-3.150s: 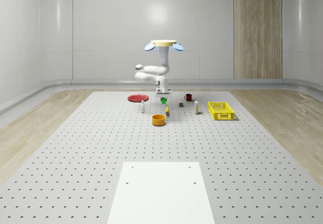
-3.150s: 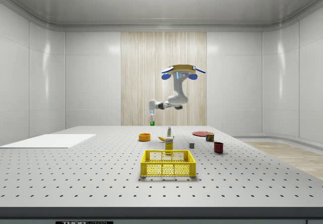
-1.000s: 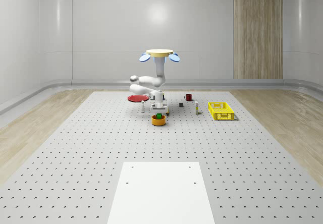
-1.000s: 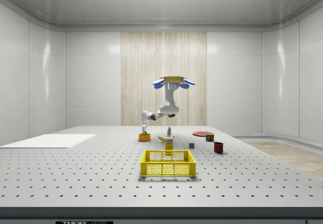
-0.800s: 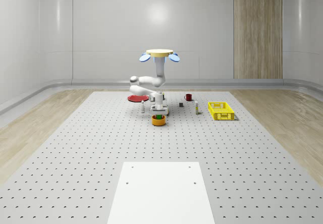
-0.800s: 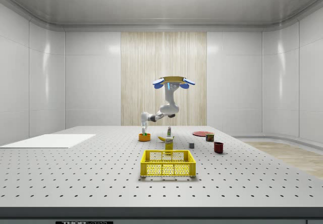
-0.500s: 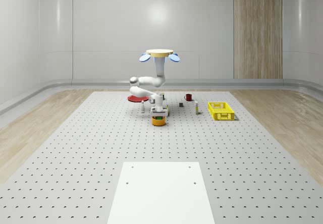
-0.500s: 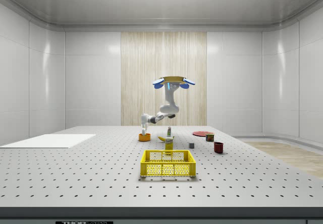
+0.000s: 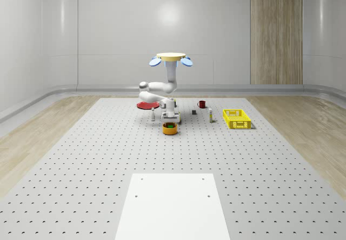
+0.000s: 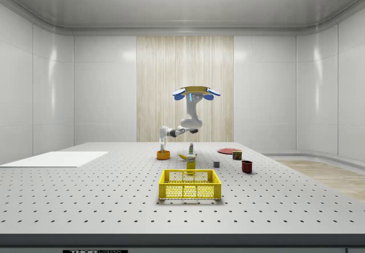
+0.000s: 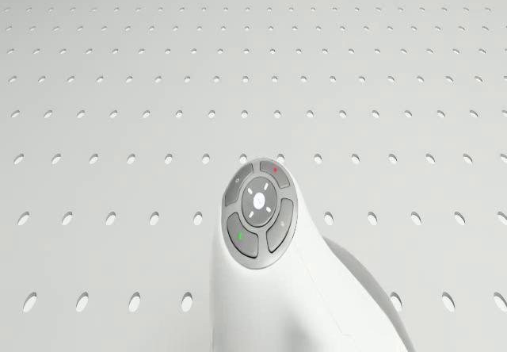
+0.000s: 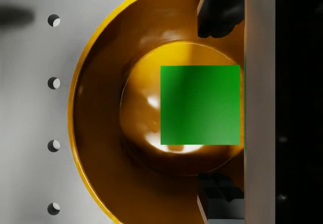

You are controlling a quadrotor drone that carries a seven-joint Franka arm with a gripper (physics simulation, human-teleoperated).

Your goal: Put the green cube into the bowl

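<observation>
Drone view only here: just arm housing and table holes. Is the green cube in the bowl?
Observer: Yes. The wrist view has the green cube lying on the floor of the orange bowl.
Operator: Released?
Observer: Looks so. The fingers stand clear of the cube on both sides.
Operator: Drone position?
Observer: In the side view the drone hovers to the right of the bowl, arm reaching across, gripper just above the rim.

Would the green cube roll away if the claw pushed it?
Probably not. The green cube has flat faces and square corners, so it should slide rather than roll. It sits in the orange bowl, whose curved wall would likely stop it. Its sharp edges look stiff, not squishy.
</observation>
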